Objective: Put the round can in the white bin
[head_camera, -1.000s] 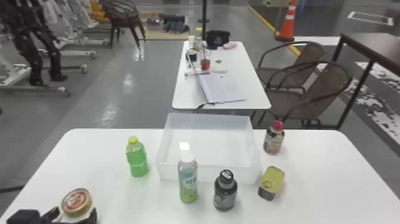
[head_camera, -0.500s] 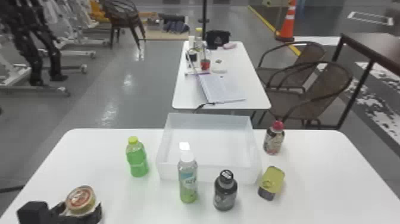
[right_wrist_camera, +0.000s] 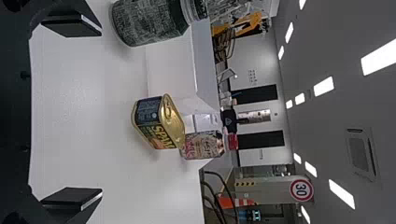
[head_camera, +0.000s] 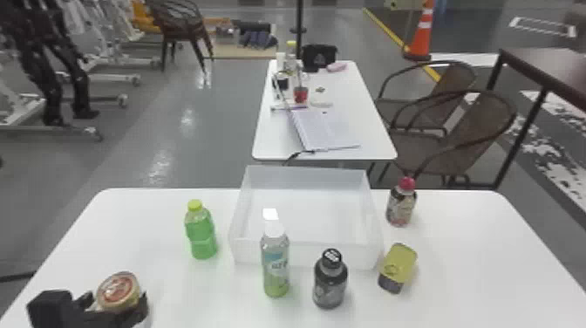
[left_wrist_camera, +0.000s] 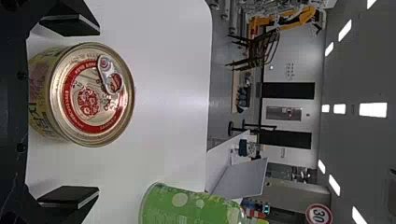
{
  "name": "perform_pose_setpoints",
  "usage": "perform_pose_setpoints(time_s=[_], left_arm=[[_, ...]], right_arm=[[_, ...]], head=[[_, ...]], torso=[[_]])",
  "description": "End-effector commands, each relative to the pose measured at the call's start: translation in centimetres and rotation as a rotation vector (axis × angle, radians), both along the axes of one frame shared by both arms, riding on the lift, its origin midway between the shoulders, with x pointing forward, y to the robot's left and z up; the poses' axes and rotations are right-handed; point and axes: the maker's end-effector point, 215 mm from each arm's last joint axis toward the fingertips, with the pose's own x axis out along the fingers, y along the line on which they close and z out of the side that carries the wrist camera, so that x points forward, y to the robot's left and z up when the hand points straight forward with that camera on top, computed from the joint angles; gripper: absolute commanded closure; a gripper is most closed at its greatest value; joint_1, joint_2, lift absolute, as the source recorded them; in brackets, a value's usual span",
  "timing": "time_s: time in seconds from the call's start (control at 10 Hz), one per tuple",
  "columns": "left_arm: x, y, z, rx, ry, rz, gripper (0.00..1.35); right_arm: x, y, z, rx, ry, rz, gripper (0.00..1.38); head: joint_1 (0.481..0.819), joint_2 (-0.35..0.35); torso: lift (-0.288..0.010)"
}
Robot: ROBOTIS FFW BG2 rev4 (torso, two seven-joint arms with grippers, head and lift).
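A: What is the head view showing?

B: The round can is standing on the white table at the lower left of the frame, between the fingers of the left gripper. Its lid is facing up, gleaming gold around a red ring. The white bin is sitting near the middle, well apart from it.

A: And what is surrounding the bin?

B: A yellow-capped green bottle is standing to its left, a white-capped bottle and a black bottle are standing in front, and a red-capped bottle and a yellow-lidded rectangular tin are resting to its right.

A: How about the left wrist view?

B: The left gripper is holding its fingers wide open, with gaps on both sides of the can. The lid is carrying a silver pull tab, and a yellow label with a pink patch is wrapping its side.

A: The right wrist view?

B: The right gripper is spreading its fingers wide too, gripping nothing; the rectangular tin is standing beyond them.
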Motion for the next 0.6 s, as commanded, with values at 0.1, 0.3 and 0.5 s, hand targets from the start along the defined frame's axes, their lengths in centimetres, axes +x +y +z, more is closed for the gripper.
perform_pose_setpoints(time_s=[0.1, 0.3, 0.5], left_arm=[[0.54, 0.18, -0.21, 0.012, 0.015, 0.001, 0.10], [0.65, 0.71, -0.30, 0.027, 0.019, 0.024, 0.32], [0.75, 0.86, -0.21, 0.048, 0.012, 0.024, 0.82]], right_arm=[[0.08, 0.01, -0.02, 0.002, 0.000, -0.001, 0.09], [0.08, 0.00, -0.02, 0.004, 0.000, -0.001, 0.09], [0.05, -0.02, -0.09, 0.005, 0.001, -0.002, 0.09]], head=[[0.549, 0.000], [0.549, 0.000], [0.549, 0.000]], torso=[[-0.100], [-0.100], [-0.100]])
